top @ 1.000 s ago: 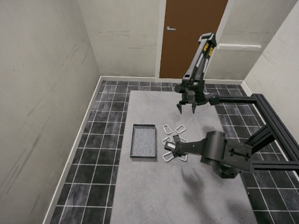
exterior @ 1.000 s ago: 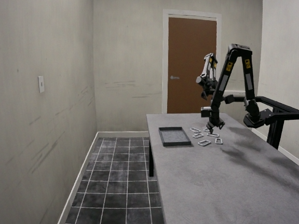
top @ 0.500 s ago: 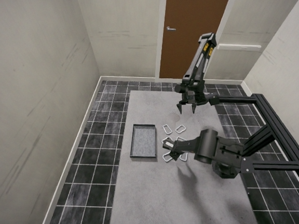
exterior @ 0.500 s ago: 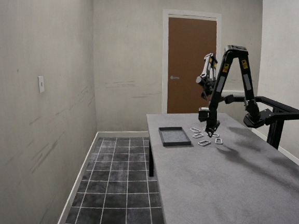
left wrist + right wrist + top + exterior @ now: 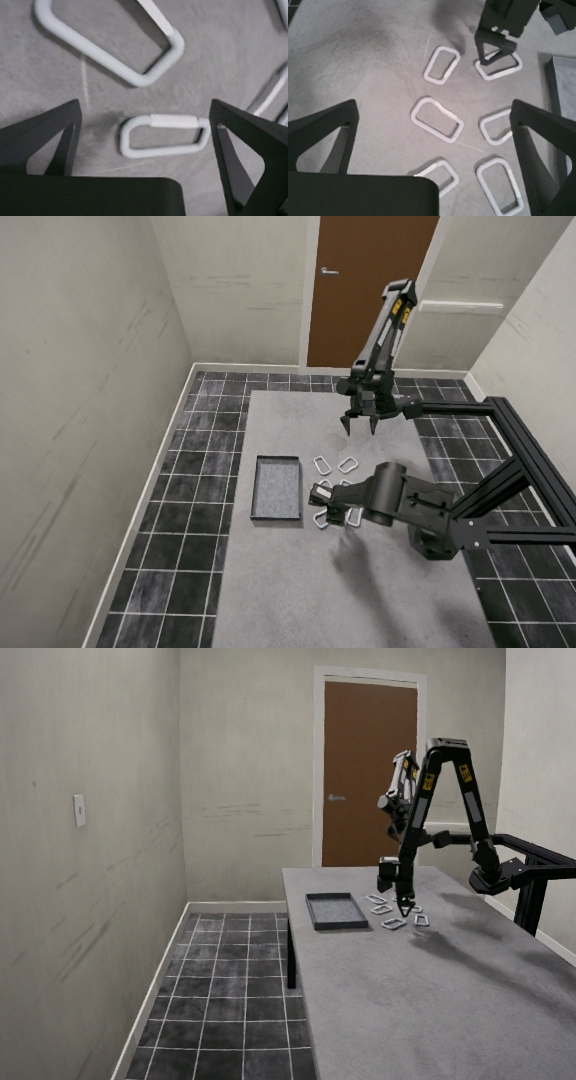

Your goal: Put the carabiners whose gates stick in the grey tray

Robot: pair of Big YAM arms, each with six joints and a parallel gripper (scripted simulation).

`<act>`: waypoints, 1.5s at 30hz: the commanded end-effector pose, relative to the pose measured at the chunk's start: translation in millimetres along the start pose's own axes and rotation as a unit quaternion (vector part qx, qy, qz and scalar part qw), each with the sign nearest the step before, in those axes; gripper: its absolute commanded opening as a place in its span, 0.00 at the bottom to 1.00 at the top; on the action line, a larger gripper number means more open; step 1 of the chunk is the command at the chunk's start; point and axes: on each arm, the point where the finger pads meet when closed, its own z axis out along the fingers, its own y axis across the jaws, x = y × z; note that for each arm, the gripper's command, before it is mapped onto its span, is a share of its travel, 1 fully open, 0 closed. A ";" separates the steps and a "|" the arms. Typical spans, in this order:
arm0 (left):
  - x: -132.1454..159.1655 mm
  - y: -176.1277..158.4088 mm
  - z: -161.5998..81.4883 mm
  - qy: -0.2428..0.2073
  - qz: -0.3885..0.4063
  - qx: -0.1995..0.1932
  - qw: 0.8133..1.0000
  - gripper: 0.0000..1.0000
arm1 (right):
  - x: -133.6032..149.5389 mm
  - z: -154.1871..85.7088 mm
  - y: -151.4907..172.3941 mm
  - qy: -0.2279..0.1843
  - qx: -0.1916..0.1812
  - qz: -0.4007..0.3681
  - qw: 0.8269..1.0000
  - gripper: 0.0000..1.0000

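Since I went looking for writing first, all I found was yellow stickers (image 5: 396, 308) (image 5: 465, 773) with dark marks on the arms, too small to read, plus pale blank-looking strips (image 5: 384, 333) (image 5: 420, 813) near them. The six carabiners (image 5: 354, 525) (image 5: 421, 926) (image 5: 106, 60) (image 5: 438, 131) were a plain light grey, kinda like rounded, lopsided loops, each lying flat on the table (image 5: 285, 576) (image 5: 400, 1008) (image 5: 39, 82) (image 5: 375, 87) beside the grey tray (image 5: 276, 518) (image 5: 340, 924) (image 5: 555, 87), so all of them were outside it. The gates I could make out were whiter straight sleeves along one side, but honestly I couldn't tell which ones stuck. The left gripper (image 5: 336, 516) (image 5: 406, 913) (image 5: 145, 107) (image 5: 487, 50) was down over the bunch, opened most of the way with nothing in its grip. In its wrist view, one carabiner showed between the fingertips, its gate along the upper edge of that view. The right gripper (image 5: 361, 434) (image 5: 395, 834) (image 5: 434, 107) hung over the door end of the table, spread about as wide as it goes, and it had hold of nothing either.

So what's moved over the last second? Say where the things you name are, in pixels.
The left claw (image 5: 336, 516) (image 5: 406, 912) (image 5: 145, 107) (image 5: 487, 50) came down and shifted slightly toward the tray (image 5: 277, 488) (image 5: 336, 910) (image 5: 568, 82). Nothing visibly gripped or released. Right claw (image 5: 360, 434) (image 5: 434, 102), tray and visible carabiners (image 5: 325, 473) (image 5: 421, 925) (image 5: 164, 152) (image 5: 431, 129) look unchanged.
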 end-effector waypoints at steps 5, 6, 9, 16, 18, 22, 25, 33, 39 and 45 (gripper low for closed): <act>-13.2 -3.3 7.6 -0.012 -0.156 -0.020 0.987 0.83 | -10.2 -2.0 -11.8 -0.010 0.012 0.002 1.000 1.00; -17.1 -3.1 8.5 -0.020 -0.178 -0.021 0.984 0.83 | -10.2 -2.0 -11.8 -0.010 0.012 0.002 1.000 1.00; -23.1 -0.9 11.6 -0.032 -0.245 -0.032 0.968 0.83 | -10.2 -2.0 -11.8 -0.010 0.012 0.002 1.000 1.00; -33.9 3.2 17.1 -0.059 -0.368 -0.047 0.927 0.83 | -10.2 -2.0 -11.8 -0.010 0.012 0.002 1.000 1.00; -36.6 4.5 18.5 -0.067 -0.392 -0.051 0.916 0.83 | -10.2 -2.0 -11.8 -0.010 0.012 0.002 1.000 1.00; -36.8 10.6 20.4 -0.068 -0.407 -0.058 0.909 0.83 | -10.2 -2.0 -11.8 -0.010 0.012 0.002 1.000 1.00; -39.2 10.5 20.6 -0.073 -0.399 -0.059 0.912 0.83 | -10.2 -2.0 -11.8 -0.010 0.012 0.002 1.000 1.00; -39.6 16.6 28.4 -0.070 -0.399 -0.062 0.912 0.83 | -10.2 -2.0 -11.8 -0.010 0.012 0.002 1.000 1.00; -41.2 11.3 33.3 -0.070 -0.393 -0.059 0.915 0.83 | -10.2 -2.0 -11.8 -0.010 0.012 0.002 1.000 1.00; -41.6 18.1 42.9 -0.069 -0.396 -0.062 0.913 0.83 | -10.2 -2.0 -11.8 -0.010 0.012 0.002 1.000 1.00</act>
